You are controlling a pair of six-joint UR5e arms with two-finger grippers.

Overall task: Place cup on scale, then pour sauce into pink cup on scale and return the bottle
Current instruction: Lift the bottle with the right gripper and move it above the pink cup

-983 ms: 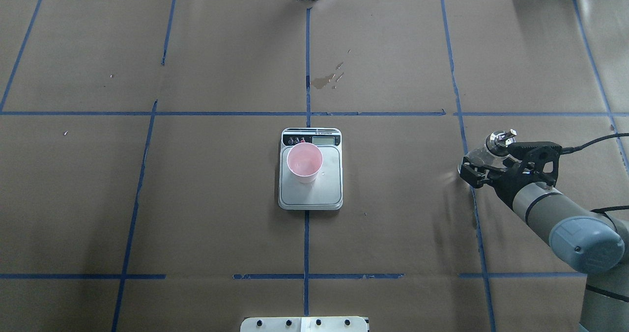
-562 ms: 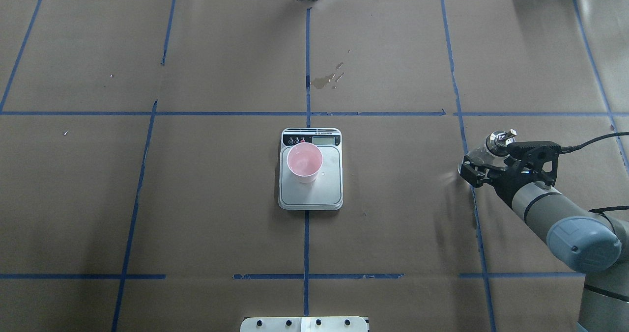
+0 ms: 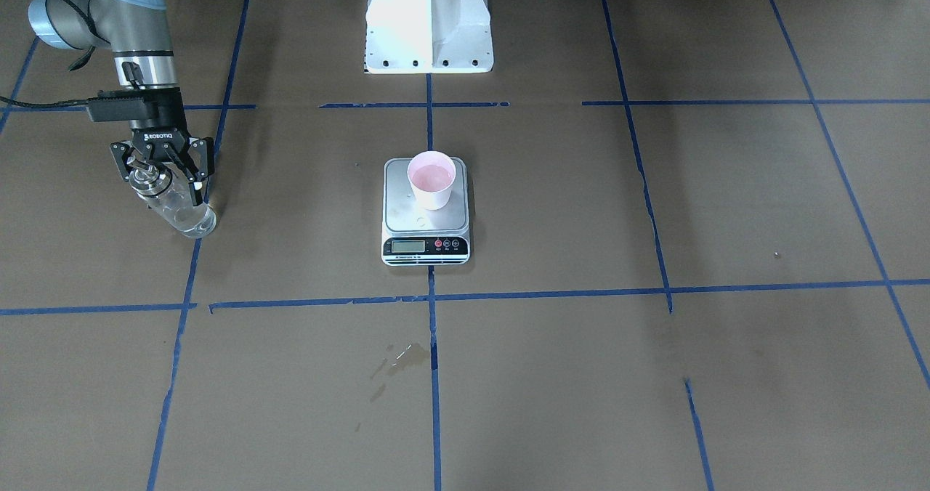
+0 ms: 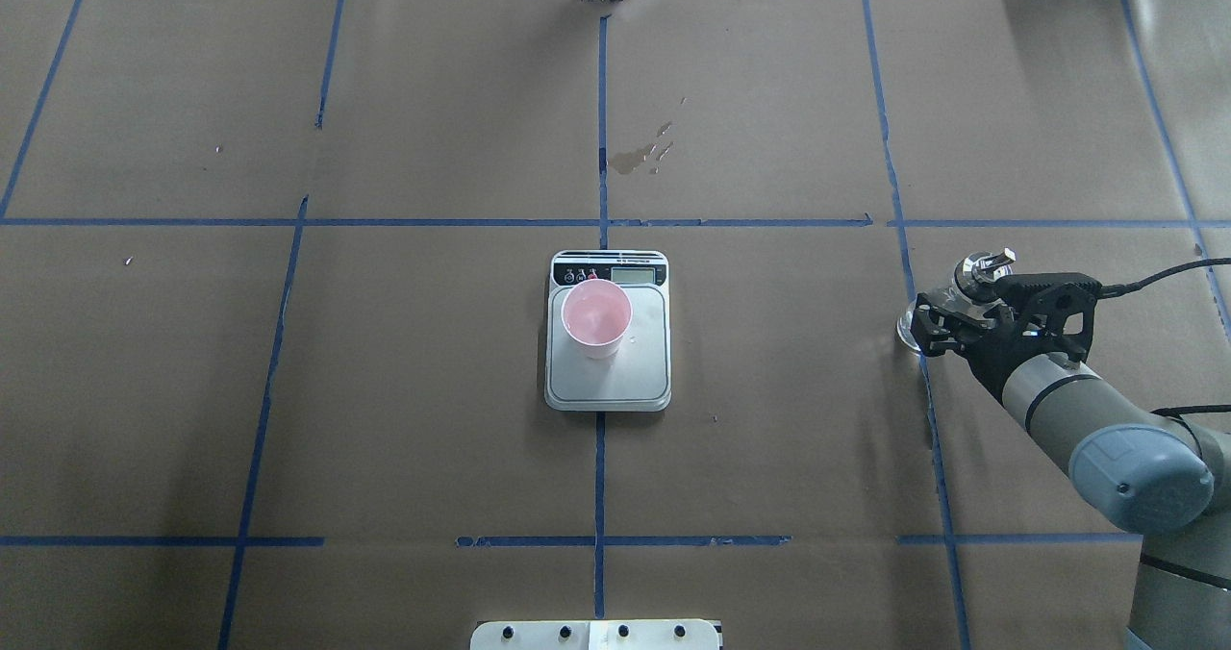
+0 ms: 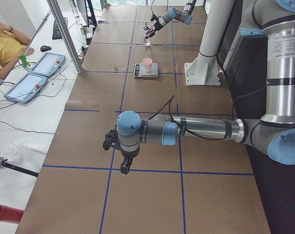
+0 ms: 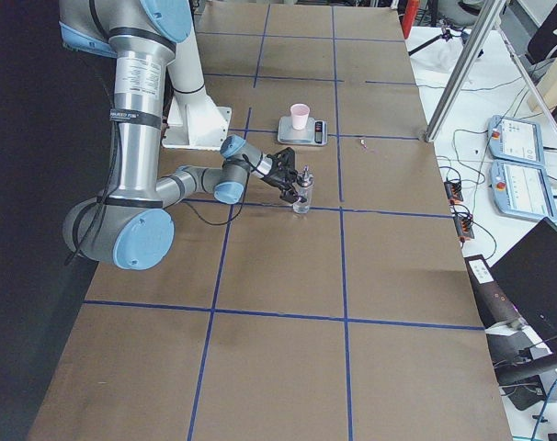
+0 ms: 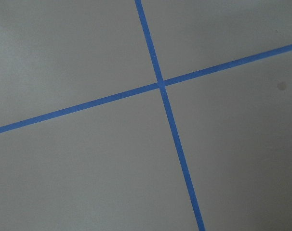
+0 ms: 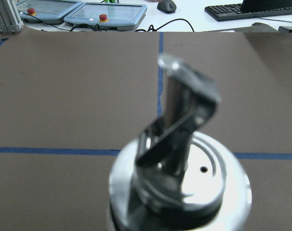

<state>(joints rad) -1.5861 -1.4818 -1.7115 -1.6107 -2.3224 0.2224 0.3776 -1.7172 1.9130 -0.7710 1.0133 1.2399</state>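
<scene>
Brown table [image 3: 654,367]; bottle [image 3: 182,216] within right hand [image 3: 163,184]

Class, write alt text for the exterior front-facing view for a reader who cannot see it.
A small pale pink cup sits on a silver-topped kitchen scale in the centre; at left, the right gripper brackets a clear glass, metal-spouted bottle.

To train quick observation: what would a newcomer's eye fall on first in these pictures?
The pink cup stands on the small scale at the centre of the table. Far off at the robot's right, a clear glass bottle stands upright on a blue tape line, the right claw around its silver top.
</scene>
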